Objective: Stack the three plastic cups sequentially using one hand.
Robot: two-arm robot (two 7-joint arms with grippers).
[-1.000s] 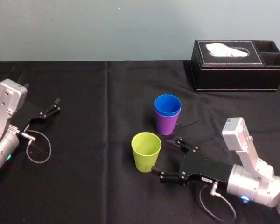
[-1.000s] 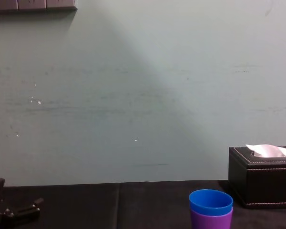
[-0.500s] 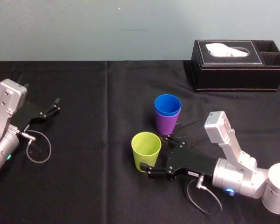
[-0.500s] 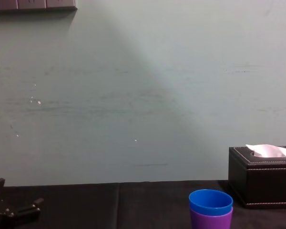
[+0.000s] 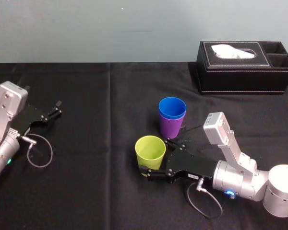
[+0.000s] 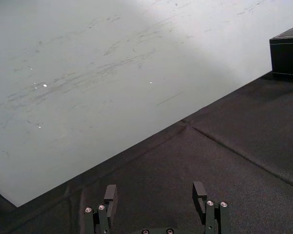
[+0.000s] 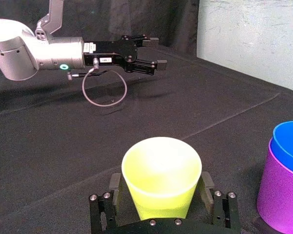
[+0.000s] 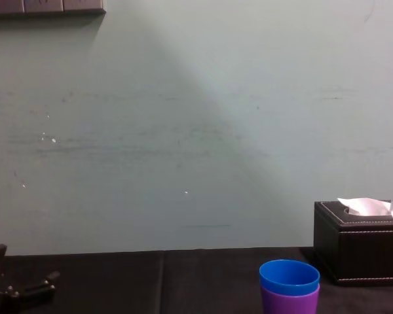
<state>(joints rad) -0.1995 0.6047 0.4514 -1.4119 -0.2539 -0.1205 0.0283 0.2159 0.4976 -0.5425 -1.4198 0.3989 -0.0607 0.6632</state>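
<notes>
Right gripper (image 5: 154, 156) straddles the small yellow-green tapered plastic cup (image 7: 161, 170), fingers spread, not yet pinching. That cup stands upright just beside the purple plastic cup (image 5: 171, 127), which nests the blue plastic cup (image 5: 172, 108). It looks light, slick and thin-walled, so a gentle mid-wall pinch seems best. Left gripper (image 5: 57, 109) rests open, well apart.

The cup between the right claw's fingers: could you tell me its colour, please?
The cup is yellow-green; the right wrist view shows it best.

Quick count: three smooth tapered plastic cups, so one yellow-green cup (image 5: 150, 154), one blue cup (image 5: 172, 108), one purple cup (image 5: 171, 128). One black rectangular tissue box (image 5: 245, 72). Two black robot grippers: left gripper (image 5: 53, 111), right gripper (image 5: 156, 155).
</notes>
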